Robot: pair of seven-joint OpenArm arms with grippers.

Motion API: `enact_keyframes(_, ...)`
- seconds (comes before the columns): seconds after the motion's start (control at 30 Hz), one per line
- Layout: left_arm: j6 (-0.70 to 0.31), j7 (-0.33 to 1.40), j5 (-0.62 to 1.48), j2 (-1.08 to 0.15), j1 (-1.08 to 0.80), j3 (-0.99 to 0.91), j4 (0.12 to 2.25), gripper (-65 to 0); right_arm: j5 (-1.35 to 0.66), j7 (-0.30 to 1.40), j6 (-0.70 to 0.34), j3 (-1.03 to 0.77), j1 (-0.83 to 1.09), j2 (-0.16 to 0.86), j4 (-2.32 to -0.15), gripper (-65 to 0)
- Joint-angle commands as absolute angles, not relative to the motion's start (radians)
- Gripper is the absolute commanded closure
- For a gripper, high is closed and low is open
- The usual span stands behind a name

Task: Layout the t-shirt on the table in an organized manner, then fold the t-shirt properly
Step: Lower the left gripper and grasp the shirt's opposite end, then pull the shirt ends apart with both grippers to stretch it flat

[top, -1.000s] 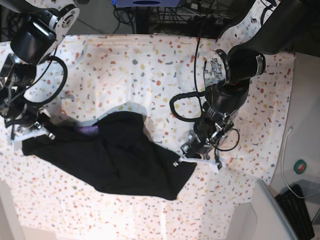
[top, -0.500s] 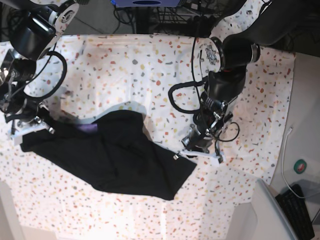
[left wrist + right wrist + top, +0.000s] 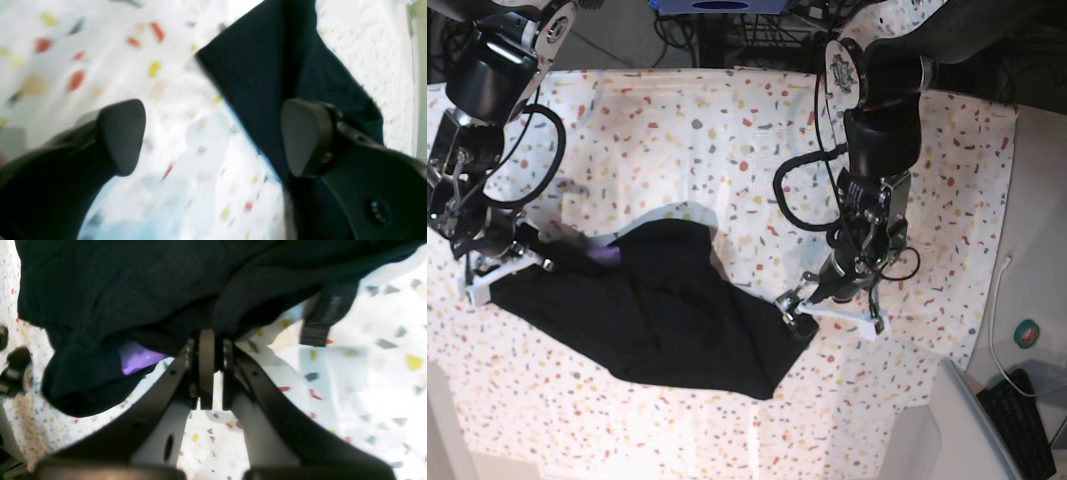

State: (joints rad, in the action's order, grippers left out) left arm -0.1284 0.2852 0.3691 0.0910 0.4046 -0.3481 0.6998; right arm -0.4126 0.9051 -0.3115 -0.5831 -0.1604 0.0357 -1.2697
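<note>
Black t-shirt (image 3: 662,315) spread in a crumpled diagonal band across the lower left and centre of the base view, lying on the speckled white table (image 3: 727,130). Purple inner neck (image 3: 138,358) peeking out at centre-left of the right wrist view.

Right gripper (image 3: 497,262) at the far left of the base view, jaws pinched tight on a bunched fold of the shirt's edge, clearly seen in the right wrist view. Left gripper (image 3: 827,308) at centre-right, jaws spread wide and holding nothing; in the left wrist view one finger (image 3: 307,140) sits over the dark cloth corner, the other finger (image 3: 121,133) over bare table.

Likely handling: light, limp, no stiffness, prone to sagging, bunching and dragging over the tablecloth. Best taken by hem corners, shoulder seams or sleeve edges, pinching one layer only and pulling outward to flatten.
</note>
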Motion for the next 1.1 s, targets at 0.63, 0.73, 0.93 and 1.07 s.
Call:
enact_keyframes(0.63,-0.13,0.042,0.366,0.054,0.648,-0.343,0.265,0.0,-0.427,0.897,-0.32,-0.587,-0.18,0.058,-1.288,0.0)
enact_keyframes(0.73,-0.13,0.159,0.367,0.005,0.61,-0.344,0.371,0.0,-0.427,0.897,-0.32,-0.584,-0.171,0.081,-1.288,0.0)
enact_keyframes(0.93,-0.13,0.426,0.366,-0.087,0.444,-0.344,0.809,0.0,-0.427,0.898,-0.32,-0.573,-0.142,0.119,-1.425,0.0)
enact_keyframes(1.07,-0.13,0.526,0.366,-0.134,0.332,-0.343,1.009,0.0,-0.423,0.898,-0.318,-0.473,-0.139,0.17,-1.484,0.0)
